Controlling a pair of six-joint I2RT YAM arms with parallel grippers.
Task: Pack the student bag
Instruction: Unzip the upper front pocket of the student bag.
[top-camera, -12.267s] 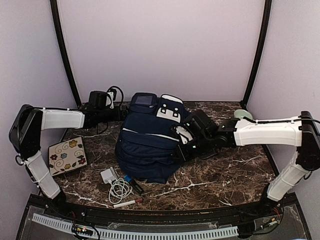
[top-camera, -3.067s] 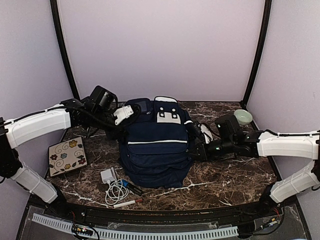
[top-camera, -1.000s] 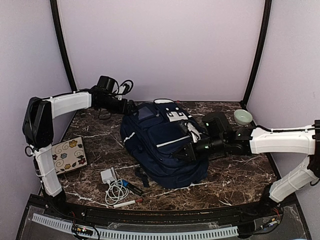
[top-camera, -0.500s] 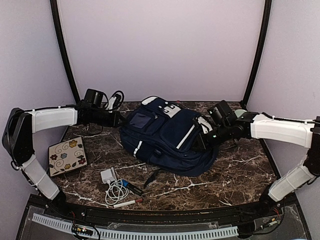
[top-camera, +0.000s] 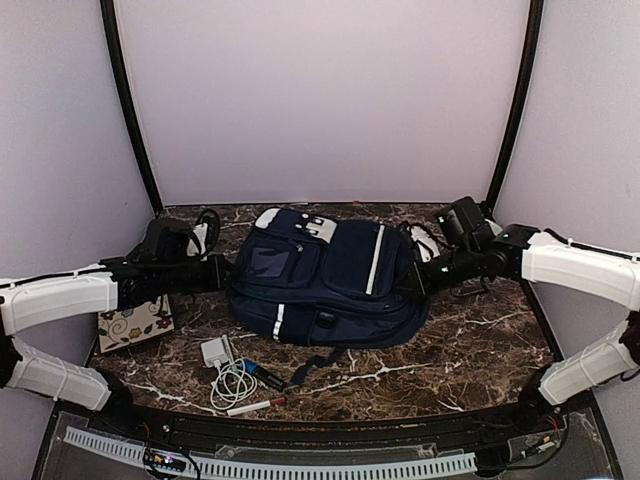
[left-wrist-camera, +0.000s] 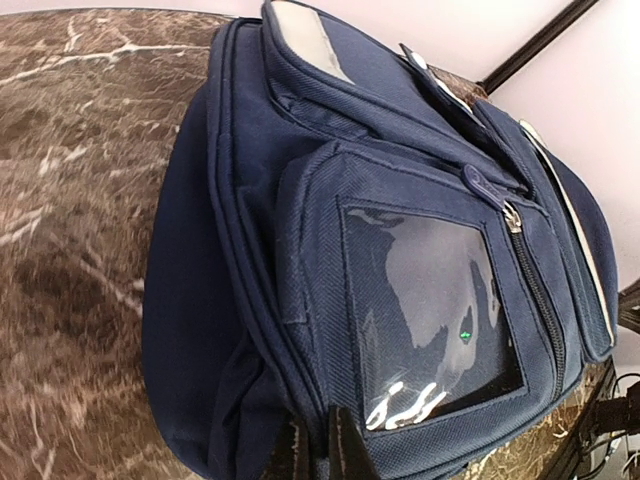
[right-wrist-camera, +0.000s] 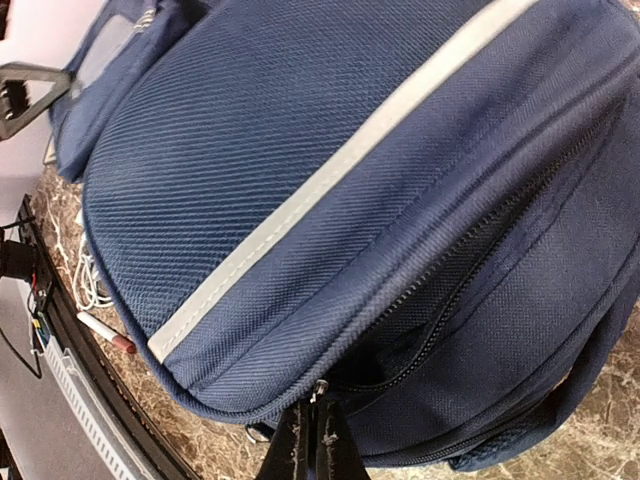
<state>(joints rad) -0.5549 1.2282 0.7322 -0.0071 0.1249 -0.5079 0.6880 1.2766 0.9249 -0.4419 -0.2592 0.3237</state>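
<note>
From above, your backpack (top-camera: 330, 280) lies mid-frame, turned further sideways than a moment ago, with the left claw (top-camera: 225, 272) and right claw (top-camera: 422, 272) at its ends. In the left wrist view, the left claw is clenched on the backpack's pocket edge at bottom centre. In the right wrist view, the right claw pinches the zipper pull (right-wrist-camera: 319, 386) at bottom centre.
</note>
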